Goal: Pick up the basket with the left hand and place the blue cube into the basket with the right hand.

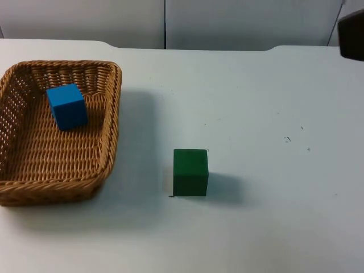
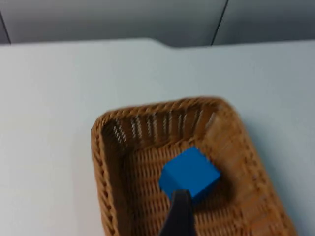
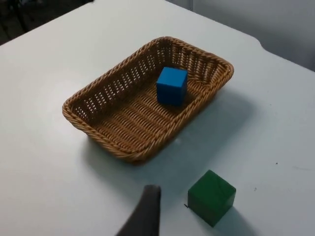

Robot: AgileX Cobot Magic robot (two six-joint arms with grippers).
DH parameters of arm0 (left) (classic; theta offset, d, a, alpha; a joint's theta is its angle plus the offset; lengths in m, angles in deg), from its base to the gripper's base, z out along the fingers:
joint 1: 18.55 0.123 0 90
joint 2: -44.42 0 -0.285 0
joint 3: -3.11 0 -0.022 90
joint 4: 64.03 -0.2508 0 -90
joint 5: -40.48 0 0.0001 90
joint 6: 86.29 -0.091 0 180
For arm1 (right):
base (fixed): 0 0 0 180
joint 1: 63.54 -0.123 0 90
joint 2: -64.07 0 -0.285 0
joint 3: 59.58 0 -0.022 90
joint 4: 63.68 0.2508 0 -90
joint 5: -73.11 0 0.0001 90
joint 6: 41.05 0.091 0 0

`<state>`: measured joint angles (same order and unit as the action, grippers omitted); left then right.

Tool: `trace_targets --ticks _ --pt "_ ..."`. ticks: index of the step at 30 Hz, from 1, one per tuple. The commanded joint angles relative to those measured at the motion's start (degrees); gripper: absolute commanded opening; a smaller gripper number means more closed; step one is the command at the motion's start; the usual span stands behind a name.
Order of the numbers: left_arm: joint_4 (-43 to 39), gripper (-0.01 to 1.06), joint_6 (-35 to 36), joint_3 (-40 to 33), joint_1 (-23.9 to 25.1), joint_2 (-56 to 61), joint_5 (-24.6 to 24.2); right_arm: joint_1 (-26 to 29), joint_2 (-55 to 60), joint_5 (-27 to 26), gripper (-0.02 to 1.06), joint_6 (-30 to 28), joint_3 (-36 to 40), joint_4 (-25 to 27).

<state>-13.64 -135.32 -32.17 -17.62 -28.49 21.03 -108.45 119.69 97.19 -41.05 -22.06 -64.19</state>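
Note:
A brown wicker basket (image 1: 111,119) rests on the white table at the left; it also shows in the left wrist view (image 2: 106,162) and the right wrist view (image 3: 103,130). A blue cube (image 1: 67,106) lies inside it, near the far end (image 2: 189,173) (image 3: 172,85). My left gripper (image 2: 178,216) is held back from the basket, away from the blue cube and apart from the rim. My right gripper (image 3: 145,211) hovers over bare table, well away from the basket and from a green cube. A black part of the right arm (image 1: 352,35) sits at the far right.
A green cube (image 1: 190,172) (image 3: 211,197) stands on the table right of the basket, with a gap between them. Bare white table (image 1: 284,114) spreads to the right and front. The grey partition wall (image 1: 227,23) closes the back.

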Motion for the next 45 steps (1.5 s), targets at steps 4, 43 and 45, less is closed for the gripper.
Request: trace_targets --ticks 4,43,45 --pt "-0.1 0.68 1.2 0.0 0.1 11.9 -5.0 -0.2 -4.7 1.7 0.87 -0.6 0.4 -1.7" --pt "-34.7 0.68 37.6 -0.2 0.1 65.1 -43.9 -0.2 -45.6 38.8 0.87 -1.5 8.4 0.5" --pt "-34.7 0.68 37.6 -2.0 0.1 65.1 -43.8 -0.2 -47.8 38.7 0.87 -1.5 10.2 0.8"
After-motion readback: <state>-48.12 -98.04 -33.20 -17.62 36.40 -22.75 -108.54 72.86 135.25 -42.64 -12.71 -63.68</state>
